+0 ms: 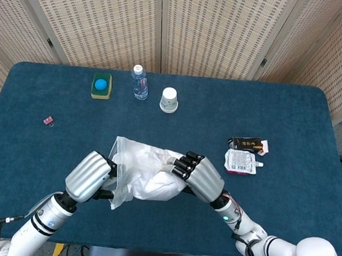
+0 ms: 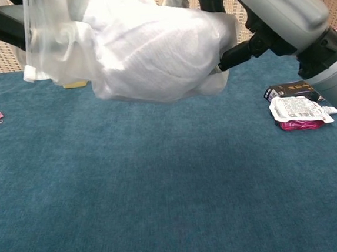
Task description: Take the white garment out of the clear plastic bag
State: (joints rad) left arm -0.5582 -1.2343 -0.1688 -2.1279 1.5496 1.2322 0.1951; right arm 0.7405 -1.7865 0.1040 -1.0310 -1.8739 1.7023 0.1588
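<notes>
Two pouches right; cup, bottle behind

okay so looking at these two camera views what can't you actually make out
- Left robot hand, head view: its fingers are hidden under its own back and the clear plastic bag.
- Bag opening: neither view shows whether the white garment has cleared it.
- Right robot hand, chest view: cut off by the top edge.
- Small pink object: too small to identify.
</notes>
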